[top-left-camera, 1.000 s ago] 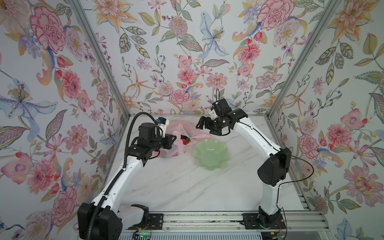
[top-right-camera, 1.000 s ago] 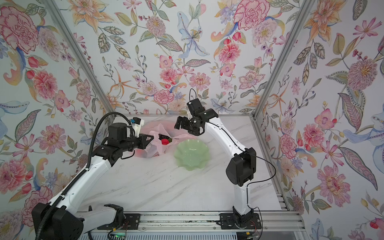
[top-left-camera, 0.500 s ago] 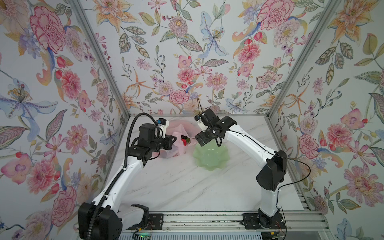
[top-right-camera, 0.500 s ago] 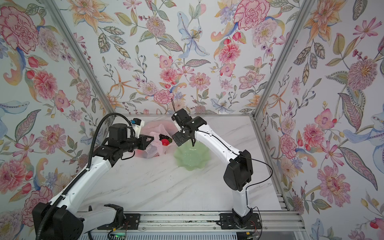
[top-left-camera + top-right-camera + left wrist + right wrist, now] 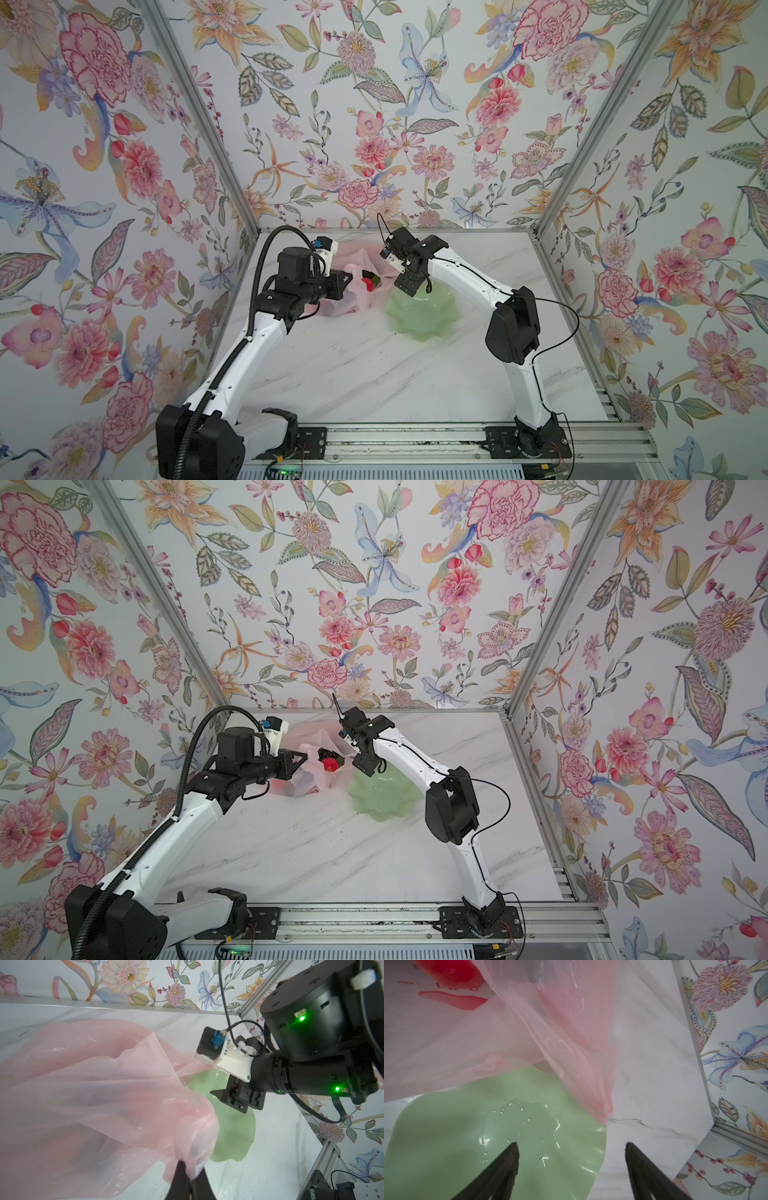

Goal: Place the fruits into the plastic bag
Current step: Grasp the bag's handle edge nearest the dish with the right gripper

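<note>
1. L gripper (image 5: 188,1165) clamped on plastic bag (image 5: 93,1084) rim.
2. R gripper (image 5: 571,1147) jaws apart, empty, over dish (image 5: 446,1136).
3. Red apple (image 5: 330,764) inside bag mouth; free bag edge just ahead of R jaws, so R arm nearer.

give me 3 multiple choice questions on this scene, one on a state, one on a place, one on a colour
1. The left end effector is
A) open and empty
B) shut on the plastic bag
C) shut on a cup

2. The right end effector hangs over
A) the dish
B) the front rail
C) the left arm's base

3. The dish is
A) blue
B) white
C) pale green

Answers:
1 B, since the left wrist view shows its jaws pinching a fold of the pink film.
2 A, since the right wrist view shows the dish lying under its open, empty jaws.
3 C, since the dish looks pale green in both top views.
</note>
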Controlling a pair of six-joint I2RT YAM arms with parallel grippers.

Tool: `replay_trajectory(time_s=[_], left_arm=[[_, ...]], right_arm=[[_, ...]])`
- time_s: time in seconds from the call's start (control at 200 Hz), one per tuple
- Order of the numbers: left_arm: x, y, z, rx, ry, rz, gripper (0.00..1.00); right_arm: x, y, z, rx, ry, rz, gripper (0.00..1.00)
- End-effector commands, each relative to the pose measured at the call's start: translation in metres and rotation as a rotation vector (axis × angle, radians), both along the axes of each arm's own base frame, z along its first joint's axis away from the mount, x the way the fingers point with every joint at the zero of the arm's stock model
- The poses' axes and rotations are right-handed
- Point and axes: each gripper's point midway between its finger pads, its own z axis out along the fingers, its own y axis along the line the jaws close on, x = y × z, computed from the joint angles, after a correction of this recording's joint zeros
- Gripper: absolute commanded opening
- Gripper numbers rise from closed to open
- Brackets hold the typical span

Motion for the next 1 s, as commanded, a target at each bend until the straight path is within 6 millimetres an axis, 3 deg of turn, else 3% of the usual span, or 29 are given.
replay_trajectory(time_s=[0.0,0.355,0.415,0.706,0.996], left_arm=[[0.001,0.004,-0.008,0.004,0.02,0.006,0.0],[0.003,0.004,-0.013,0.008,0.033,0.005,0.0],[0.003,0.003,-0.014,0.007,0.036,0.003,0.0],[0.003,0.002,-0.016,0.0,0.045,-0.001,0.0],[0.003,0.002,-0.019,0.0,0.053,-0.003,0.0]], right_arm=[[0.008,-0.006,-0.006,-0.003,0.022,-0.029,0.78],[0.018,-0.008,-0.023,0.055,0.075,-0.098,0.63],[0.03,-0.02,-0.024,0.067,0.071,-0.147,0.61],[0.049,-0.023,-0.033,0.14,0.091,-0.235,0.54],[0.052,-0.02,-0.04,0.201,0.127,-0.278,0.34]])
